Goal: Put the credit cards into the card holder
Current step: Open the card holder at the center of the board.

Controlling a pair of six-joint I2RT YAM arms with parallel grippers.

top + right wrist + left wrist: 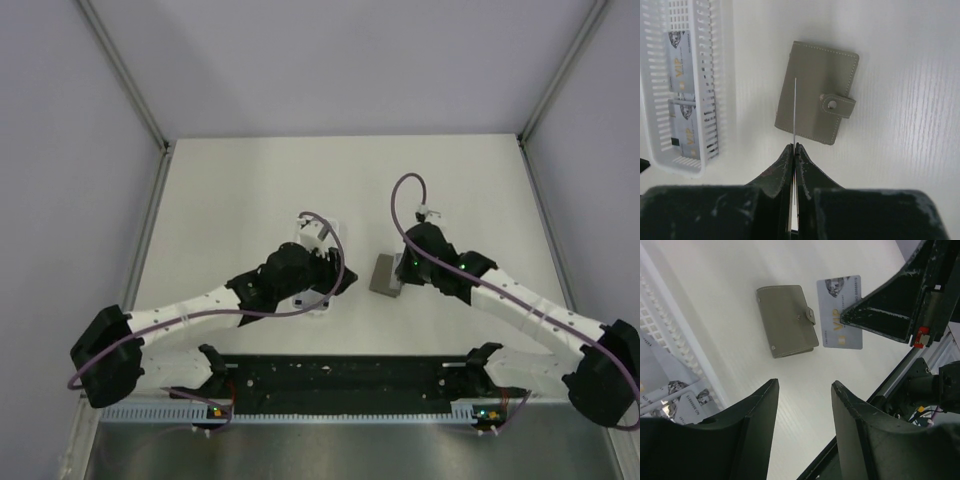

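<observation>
the right gripper (pixel 795 147) is pinching one thin, pale silvery-grey plastic credit card (pixel 840 312) between closed jaws, holding it over the right side of the card holder (pixel 817 92), a flat, grey-green, nearly square folding wallet. whether card and holder are touching cannot be told. the card holder is lying shut, its snap tab unfastened, on the white bench (pixel 250 190), a little right of the middle and nearer the near edge than the far one. the left gripper (pixel 805 385) is hovering left of the card holder with its jaws apart and nothing between them. a long white slotted plastic tray (pixel 715 75) is sitting further left, carrying more silvery credit cards (pixel 682 100) flat inside.
</observation>
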